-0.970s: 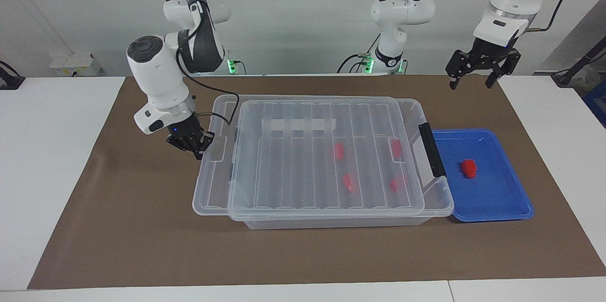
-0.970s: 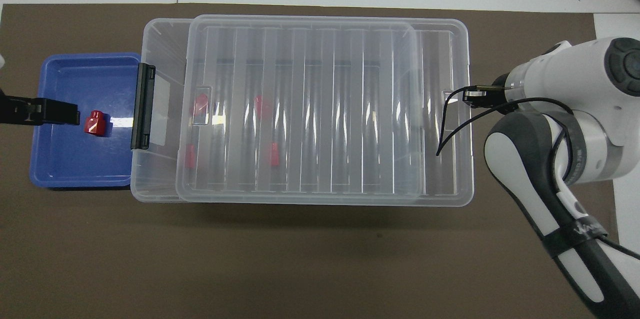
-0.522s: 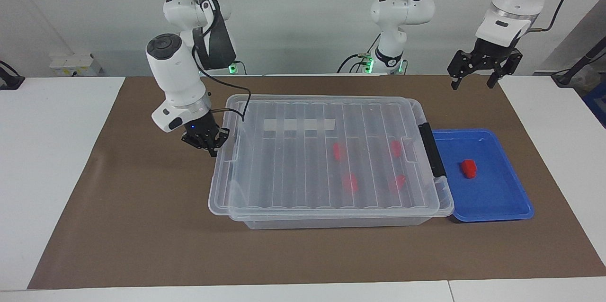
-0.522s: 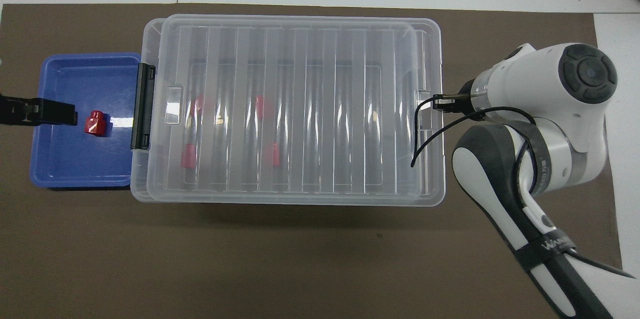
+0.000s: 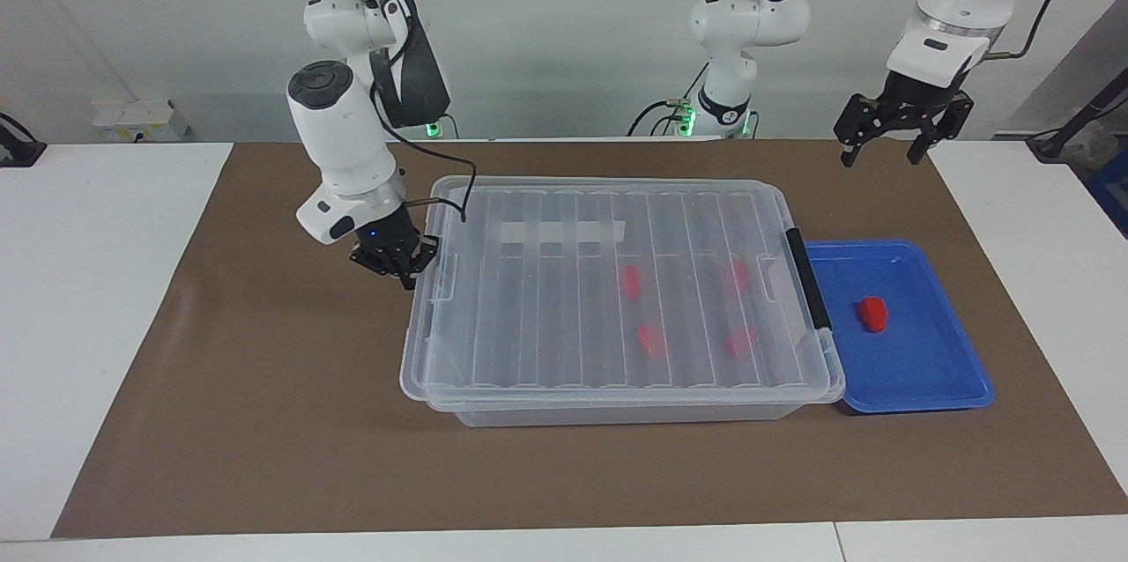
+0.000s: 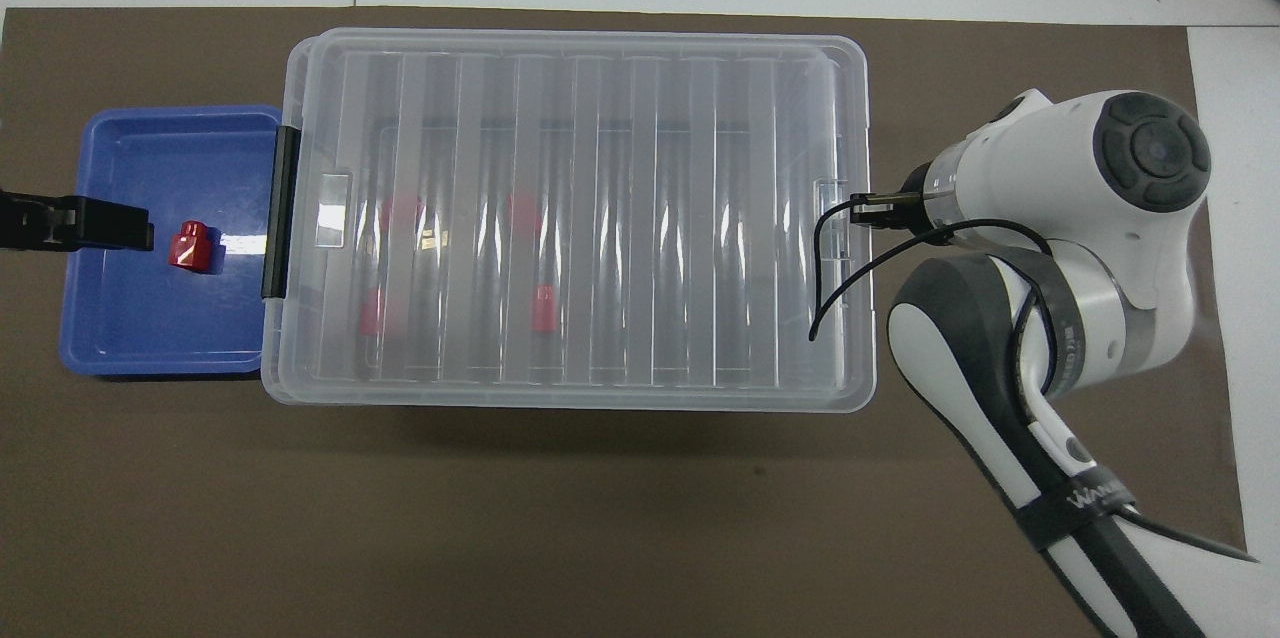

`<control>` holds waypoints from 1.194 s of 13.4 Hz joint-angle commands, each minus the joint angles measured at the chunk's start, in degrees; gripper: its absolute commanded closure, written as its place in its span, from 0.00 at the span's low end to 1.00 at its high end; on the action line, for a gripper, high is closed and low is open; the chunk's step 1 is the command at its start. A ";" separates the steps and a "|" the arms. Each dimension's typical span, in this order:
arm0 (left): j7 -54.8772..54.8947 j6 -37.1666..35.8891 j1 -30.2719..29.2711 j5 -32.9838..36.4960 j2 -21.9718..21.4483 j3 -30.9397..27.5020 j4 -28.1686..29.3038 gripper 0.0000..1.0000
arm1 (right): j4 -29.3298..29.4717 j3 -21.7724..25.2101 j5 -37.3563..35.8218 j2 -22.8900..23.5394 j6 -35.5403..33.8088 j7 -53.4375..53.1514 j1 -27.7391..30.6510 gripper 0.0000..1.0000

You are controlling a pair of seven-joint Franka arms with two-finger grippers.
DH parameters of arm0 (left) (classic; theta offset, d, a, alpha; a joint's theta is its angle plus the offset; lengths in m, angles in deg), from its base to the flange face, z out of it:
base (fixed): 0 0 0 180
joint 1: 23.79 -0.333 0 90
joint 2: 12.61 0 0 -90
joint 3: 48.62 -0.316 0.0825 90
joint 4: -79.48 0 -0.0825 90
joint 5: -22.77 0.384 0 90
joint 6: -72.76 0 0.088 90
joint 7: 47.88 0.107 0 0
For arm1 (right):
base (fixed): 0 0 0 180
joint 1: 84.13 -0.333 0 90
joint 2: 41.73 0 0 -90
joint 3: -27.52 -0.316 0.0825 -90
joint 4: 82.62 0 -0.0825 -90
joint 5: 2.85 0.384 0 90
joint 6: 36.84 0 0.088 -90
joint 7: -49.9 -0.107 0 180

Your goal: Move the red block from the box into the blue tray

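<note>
The clear box (image 5: 617, 414) stands mid-table, its ribbed lid (image 5: 564, 315) lying square over it. Several red blocks show through the lid, one of them (image 5: 630, 280) near the middle. One more red block (image 5: 872, 314) lies in the blue tray (image 5: 925, 386), which sits against the box's black handle (image 5: 806, 280). My right gripper (image 5: 398, 262) is shut on the lid's end tab at the right arm's end. In the overhead view it (image 6: 868, 210) sits at that same edge. My left gripper (image 5: 884, 152) hangs open and empty, high over the tray's outer end (image 6: 120, 223).
A brown mat (image 5: 264, 421) covers the white table (image 5: 88, 324). A white tape strip (image 5: 562, 232) shows under the lid. A third robot base (image 5: 749, 25) stands at the robots' edge of the table.
My right gripper has slid the lid toward the left arm's end, so it now covers the whole box. The left arm, the blocks and the tray have not moved.
</note>
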 commanded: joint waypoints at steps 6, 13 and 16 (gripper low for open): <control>-0.30 0.18 0.22 -0.90 -0.85 -0.51 0.96 0.00 | -0.51 -0.58 1.19 -0.54 0.52 -0.12 -0.18 1.00; -0.30 0.18 0.22 -0.90 -0.85 -0.51 0.96 0.00 | -0.16 -0.67 1.19 -0.80 0.70 -0.21 -0.71 1.00; -0.30 0.18 0.22 -0.90 -0.85 -0.51 0.96 0.00 | -0.59 -0.41 1.19 -2.90 -0.18 -0.56 0.60 1.00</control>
